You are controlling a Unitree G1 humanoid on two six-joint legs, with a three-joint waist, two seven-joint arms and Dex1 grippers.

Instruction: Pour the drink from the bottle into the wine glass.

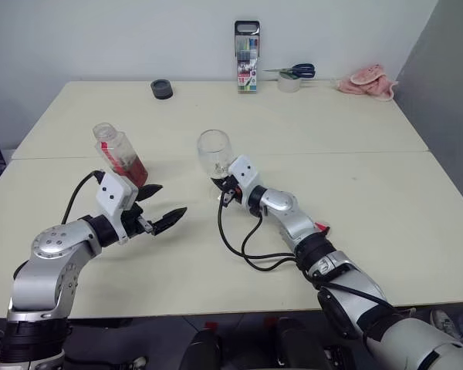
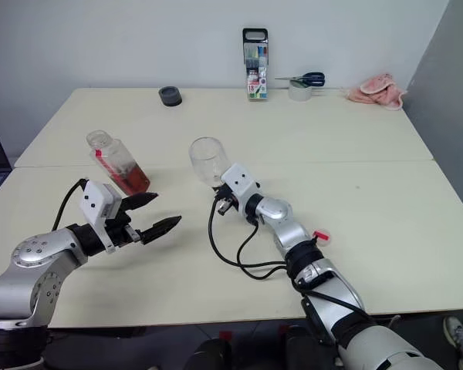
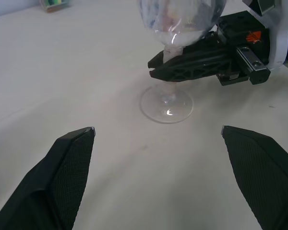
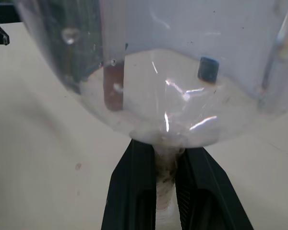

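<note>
Right gripper level, clamping wine glass

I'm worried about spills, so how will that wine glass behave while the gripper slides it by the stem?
The wine glass is probably top-heavy: a wide bowl over a thin stem, so jerks could tip it. It looks fragile, thin clear glass. The right gripper, shut on the stem, may slip on that smooth surface.

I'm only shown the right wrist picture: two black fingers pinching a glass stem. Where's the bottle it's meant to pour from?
Observer: The bottle stands on the table, on the robot's left, with nothing holding it.
Operator: Is the other hand busy?
Observer: No, the left gripper is open and empty, just in front of the bottle.
Operator: Is the glass in the air?
Observer: Its foot looks to be resting on the table.
</note>
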